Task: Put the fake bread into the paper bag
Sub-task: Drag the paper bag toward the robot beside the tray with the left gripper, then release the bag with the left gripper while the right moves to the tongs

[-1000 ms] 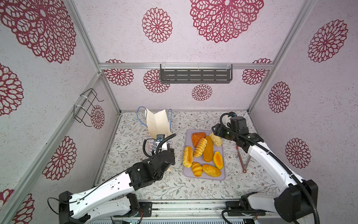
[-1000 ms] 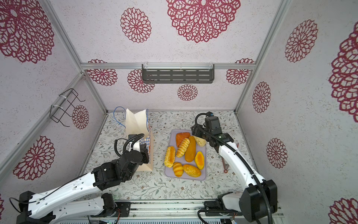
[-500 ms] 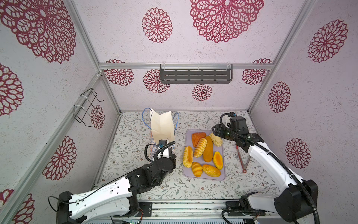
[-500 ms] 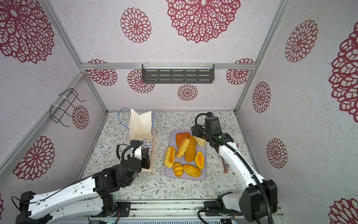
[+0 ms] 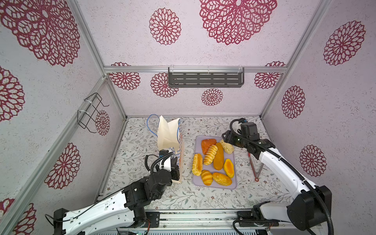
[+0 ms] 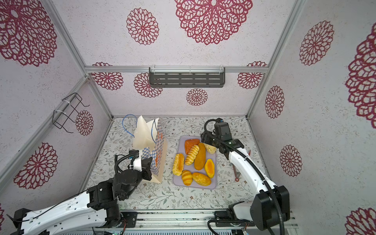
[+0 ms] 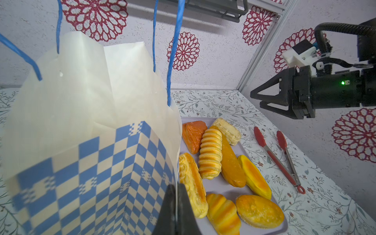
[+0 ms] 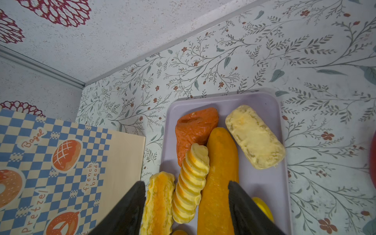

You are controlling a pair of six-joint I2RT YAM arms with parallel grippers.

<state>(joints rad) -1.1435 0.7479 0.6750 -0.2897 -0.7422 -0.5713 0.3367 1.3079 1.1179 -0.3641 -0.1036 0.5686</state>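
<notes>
— Left side?
— My left gripper [image 7: 176, 205] pinches an edge of the paper bag [image 5: 168, 138], jaws pressed together. Bag upright, just left of the lilac tray [image 8: 262, 187].
— Bread?
— All eight pieces of fake bread [image 5: 218, 156] lie on the tray. My right gripper [image 8: 187, 203] hangs spread and empty above its far end.

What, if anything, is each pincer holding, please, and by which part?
The left pincer pinches the paper bag by its near edge, beside the lilac tray; the right pincer is open, holding nothing.
</notes>
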